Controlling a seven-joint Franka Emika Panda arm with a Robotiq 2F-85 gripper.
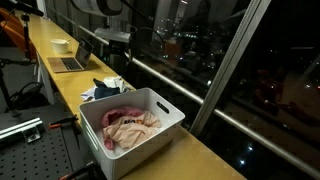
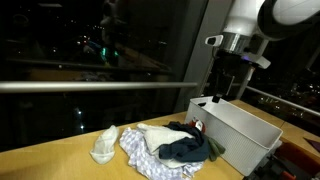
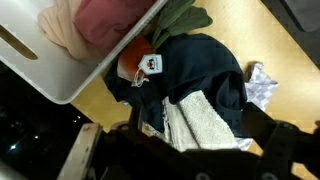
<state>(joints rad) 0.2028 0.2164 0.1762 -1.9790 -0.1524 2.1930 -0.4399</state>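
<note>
My gripper [image 2: 228, 90] hangs in the air above a pile of clothes [image 2: 165, 150] on a wooden counter, beside a white plastic bin [image 2: 245, 128]. In the wrist view its fingers [image 3: 196, 148] are spread apart and hold nothing. Straight below them lie a whitish towel [image 3: 200, 118] and a dark navy garment [image 3: 205, 62], with an orange-red item [image 3: 133, 55] and a green cloth [image 3: 185, 20] next to the bin [image 3: 62, 78]. The bin [image 1: 150, 105] holds pink and cream clothes [image 1: 128, 125].
A checkered cloth [image 2: 143, 160] and a white cloth [image 2: 104, 148] lie at the pile's far side. A laptop [image 1: 68, 63] and a white bowl [image 1: 60, 45] sit further along the counter [image 1: 200, 155]. A window rail [image 2: 90, 86] runs along the counter's edge.
</note>
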